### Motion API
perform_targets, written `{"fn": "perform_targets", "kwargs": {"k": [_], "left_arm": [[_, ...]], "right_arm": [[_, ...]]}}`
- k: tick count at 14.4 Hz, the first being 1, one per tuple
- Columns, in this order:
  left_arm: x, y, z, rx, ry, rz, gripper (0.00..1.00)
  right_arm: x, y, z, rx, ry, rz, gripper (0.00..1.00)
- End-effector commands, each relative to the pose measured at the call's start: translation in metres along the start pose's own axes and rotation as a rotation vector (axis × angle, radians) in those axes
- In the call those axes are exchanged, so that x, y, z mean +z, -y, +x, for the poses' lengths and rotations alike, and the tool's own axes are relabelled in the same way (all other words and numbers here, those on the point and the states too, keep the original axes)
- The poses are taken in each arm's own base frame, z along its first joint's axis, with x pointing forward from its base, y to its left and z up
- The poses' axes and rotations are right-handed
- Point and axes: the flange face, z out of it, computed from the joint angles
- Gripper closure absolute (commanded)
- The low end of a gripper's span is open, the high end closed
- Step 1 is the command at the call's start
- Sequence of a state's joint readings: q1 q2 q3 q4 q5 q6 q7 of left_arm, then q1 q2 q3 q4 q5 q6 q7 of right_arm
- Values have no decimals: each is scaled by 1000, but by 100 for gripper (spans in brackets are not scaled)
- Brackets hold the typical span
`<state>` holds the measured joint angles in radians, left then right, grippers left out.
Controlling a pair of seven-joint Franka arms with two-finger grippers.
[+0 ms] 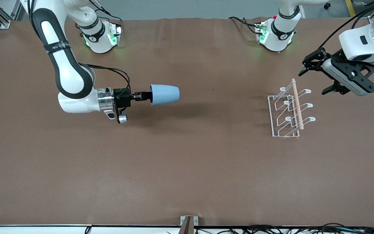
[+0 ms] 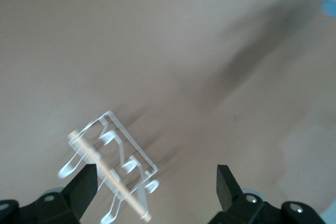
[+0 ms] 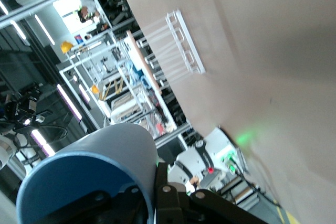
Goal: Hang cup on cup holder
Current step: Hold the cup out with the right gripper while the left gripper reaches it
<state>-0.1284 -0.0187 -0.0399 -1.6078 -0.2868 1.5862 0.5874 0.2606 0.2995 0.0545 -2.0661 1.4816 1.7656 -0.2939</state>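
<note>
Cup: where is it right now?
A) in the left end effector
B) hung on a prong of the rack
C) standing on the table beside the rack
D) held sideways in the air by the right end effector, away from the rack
D: the right end effector is shut on the rim of the cup, which lies sideways above the table, apart from the cup holder; the left end effector is open and holds nothing.

Cup holder (image 1: 289,112) on table (image 1: 187,169) (left arm's end).
</note>
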Motion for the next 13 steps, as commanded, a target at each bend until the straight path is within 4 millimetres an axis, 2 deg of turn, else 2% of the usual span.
{"fn": "perform_targets", "kwargs": {"k": [1, 3, 6, 8, 10, 13], "left_arm": [[31, -53, 35, 228, 39, -50, 0], [65, -89, 59, 324, 81, -93, 0], [125, -144, 98, 500, 92, -140, 0], [168, -173, 113, 537, 119, -194, 0], [210, -196, 124, 571, 135, -243, 0], [256, -209, 131, 576, 169, -308, 0]], "right_arm": [[27, -12, -7, -1, 45, 48, 100], [48, -17, -7, 11, 55, 72, 100], [61, -31, -1, -13, 54, 102, 99], [74, -33, -4, -29, 62, 111, 99], [74, -33, -4, -28, 61, 114, 99], [75, -33, -4, -28, 62, 113, 99]]}}
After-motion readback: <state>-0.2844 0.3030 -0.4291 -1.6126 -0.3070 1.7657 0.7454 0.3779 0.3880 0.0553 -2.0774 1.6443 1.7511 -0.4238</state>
